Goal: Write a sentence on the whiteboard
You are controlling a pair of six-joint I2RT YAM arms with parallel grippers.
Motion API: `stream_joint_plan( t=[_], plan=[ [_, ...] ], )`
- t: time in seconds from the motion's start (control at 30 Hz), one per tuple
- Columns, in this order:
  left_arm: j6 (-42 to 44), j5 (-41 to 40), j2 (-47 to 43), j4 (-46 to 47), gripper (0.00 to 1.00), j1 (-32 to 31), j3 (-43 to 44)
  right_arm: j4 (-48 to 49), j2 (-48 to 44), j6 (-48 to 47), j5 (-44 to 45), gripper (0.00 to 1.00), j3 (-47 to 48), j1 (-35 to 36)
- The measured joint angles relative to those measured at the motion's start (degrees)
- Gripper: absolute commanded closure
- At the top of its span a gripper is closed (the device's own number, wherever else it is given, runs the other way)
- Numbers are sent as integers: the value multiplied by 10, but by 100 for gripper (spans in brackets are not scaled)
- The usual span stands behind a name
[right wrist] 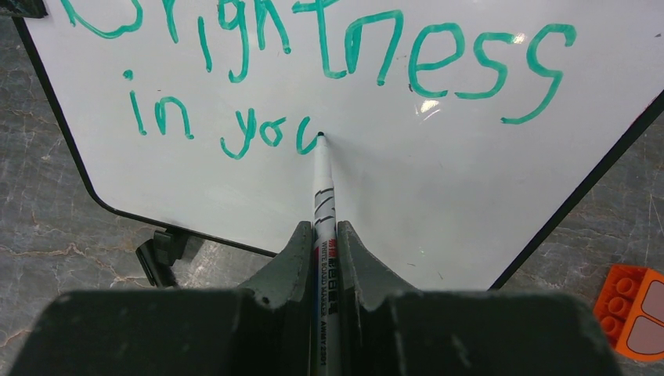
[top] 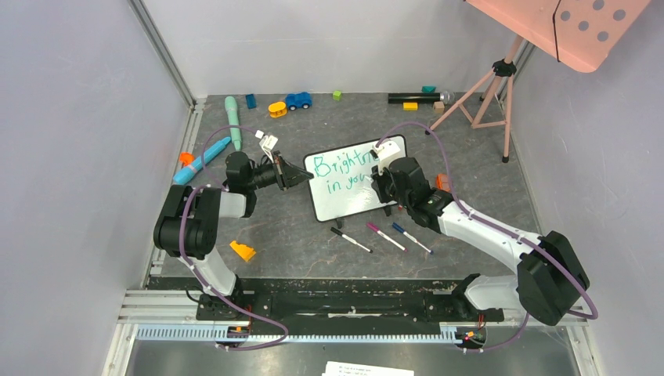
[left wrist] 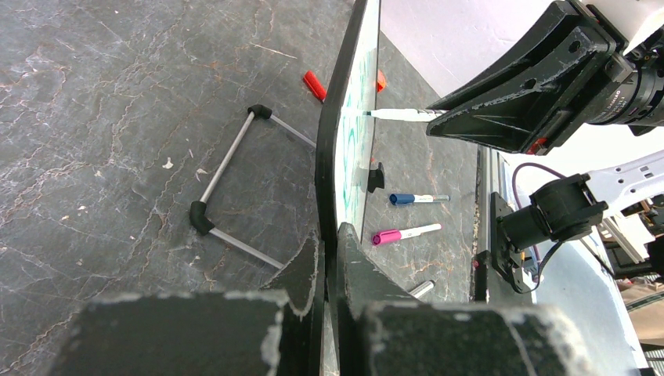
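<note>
Whiteboard: propped upright on the table between the left pincer and the right pincer, with the sentence facing the right pincer.
Left pincer: closed on the whiteboard's black-framed side edge, one finger on the back and the other on the written face.
Right pincer: clamped on a white marker that points straight ahead from between its fingers.
Marker tip: touches the whiteboard just ahead of the right pincer, at the right-hand end of a curved stroke.
Sentence: teal-green. "Brightness" runs along the top line, beyond the tip. "in yo" and the curved stroke sit on the second line, left of the tip.
Board foot: black, under the lower edge, to the left of the right pincer's fingers.
Wire stand: behind the board, ahead and left of the left pincer.
Loose pens: a black-capped marker, a pink-capped marker and a blue-capped marker lie on the table on the near side of the right pincer, apart from the board.
Orange brick: on the table to the right of the right pincer.
</note>
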Motion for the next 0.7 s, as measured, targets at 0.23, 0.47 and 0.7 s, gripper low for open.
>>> stream_joint_plan(
  t=[0.23, 0.47, 0.7],
  plan=[
    [0, 0, 0, 0, 98, 0, 0, 3, -2, 4, -3, 100, -5, -2],
    [0, 0, 0, 0, 98, 0, 0, 7, -18, 6, -4, 100, -30, -4],
    [0, 0, 0, 0, 98, 0, 0, 1, -23, 6, -4, 100, -35, -5]
  ],
)
